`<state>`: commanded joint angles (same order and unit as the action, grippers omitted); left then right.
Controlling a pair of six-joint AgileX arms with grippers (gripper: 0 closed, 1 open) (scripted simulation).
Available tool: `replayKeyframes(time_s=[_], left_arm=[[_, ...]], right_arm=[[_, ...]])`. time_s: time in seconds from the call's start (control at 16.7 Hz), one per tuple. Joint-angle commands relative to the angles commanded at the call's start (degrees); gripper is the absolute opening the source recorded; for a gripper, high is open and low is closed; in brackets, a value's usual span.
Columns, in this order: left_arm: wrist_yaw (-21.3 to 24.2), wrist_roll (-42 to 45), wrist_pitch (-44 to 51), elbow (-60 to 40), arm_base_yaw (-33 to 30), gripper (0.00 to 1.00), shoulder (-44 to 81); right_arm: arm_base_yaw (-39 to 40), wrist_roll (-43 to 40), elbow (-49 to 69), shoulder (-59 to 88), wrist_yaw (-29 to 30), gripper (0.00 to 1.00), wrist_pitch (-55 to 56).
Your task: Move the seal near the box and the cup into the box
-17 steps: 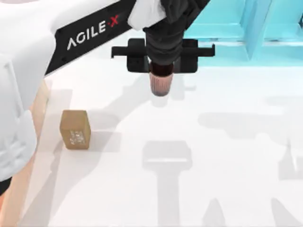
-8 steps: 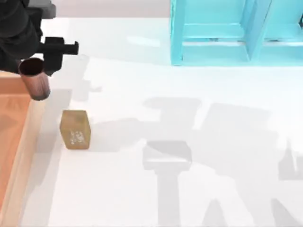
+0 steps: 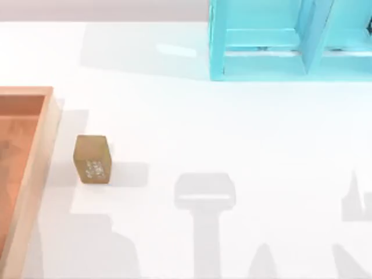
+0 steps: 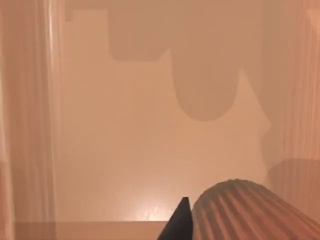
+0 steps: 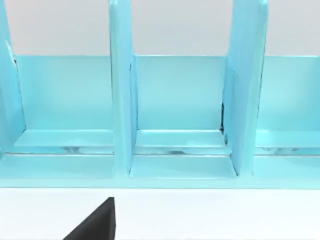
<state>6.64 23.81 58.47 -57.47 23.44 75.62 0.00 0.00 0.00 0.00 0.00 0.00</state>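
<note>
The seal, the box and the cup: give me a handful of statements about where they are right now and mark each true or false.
1. The seal stands on the table beside the box, outside its rim. True.
2. The seal lies inside the box. False: it is on the white table, to the right of the rim.
3. In the left wrist view the cup is over the box's floor. True.
4. The cyan shelf is at the table's near left. False: it is at the far right.

Overhead down onto table (image 3: 232,133); wrist views close, perhaps over box (image 4: 150,140) (left), facing shelf (image 5: 180,100).
</note>
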Motion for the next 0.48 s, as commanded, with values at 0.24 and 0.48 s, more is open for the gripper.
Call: replayKeyframes(time_s=[0.24, 0.48], left_arm=[[2.5, 5.9, -0.9, 6.0, 5.9, 0.0, -5.9], [2.4, 5.9, -0.7, 5.9, 5.7, 0.0, -5.7]], right_arm=[[0.0, 0.0, 0.0, 0.0, 0.0, 1.0, 0.0], [0.0, 0.0, 0.0, 0.0, 0.0, 1.0, 0.0]])
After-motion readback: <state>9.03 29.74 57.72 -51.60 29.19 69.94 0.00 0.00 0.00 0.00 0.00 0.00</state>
